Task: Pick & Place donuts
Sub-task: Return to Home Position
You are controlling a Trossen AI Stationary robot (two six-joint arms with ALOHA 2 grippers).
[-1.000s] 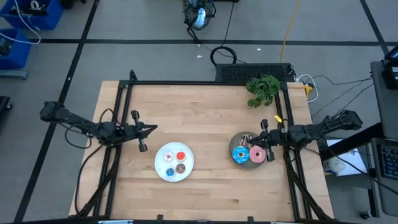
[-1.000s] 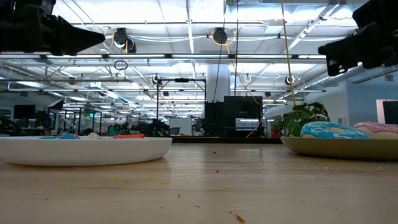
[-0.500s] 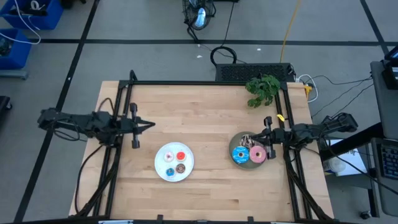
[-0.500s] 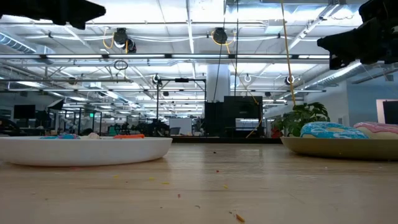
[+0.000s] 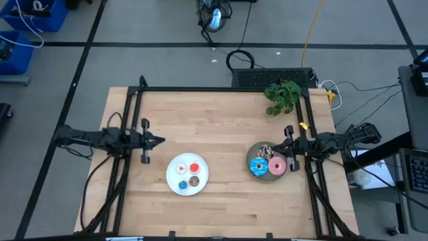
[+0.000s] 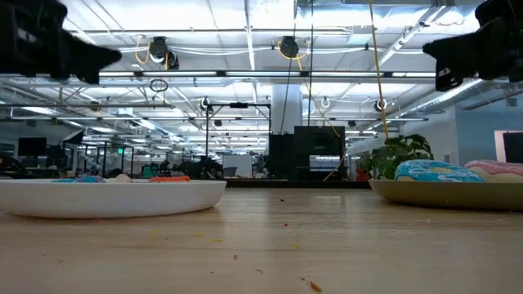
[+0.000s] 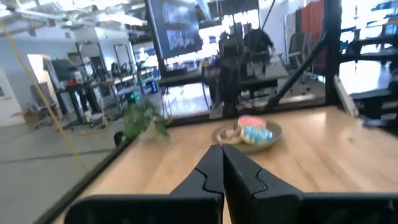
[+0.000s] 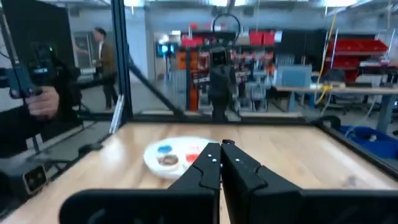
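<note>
A white plate near the table's middle holds several tiny donuts, among them red-orange, brown and blue. A grey plate on the right carries the blue sprinkled donut, the pink donut and the dark drizzled donut. My left gripper hovers shut above the table, left of the white plate. My right gripper hovers shut above the grey plate's far right side. Both wrist views show shut fingers, at the left gripper and the right gripper.
A green plant stands at the far right corner. Black frame rails run along the table's left, far and right sides. Bare wood lies between the plates. A person stands in the room beyond, and a hand shows at the side.
My left gripper rose, then came back down, and drew a little toward the table's left edge while its arm folded back. It stayed shut. The plates and donuts have not moved.
</note>
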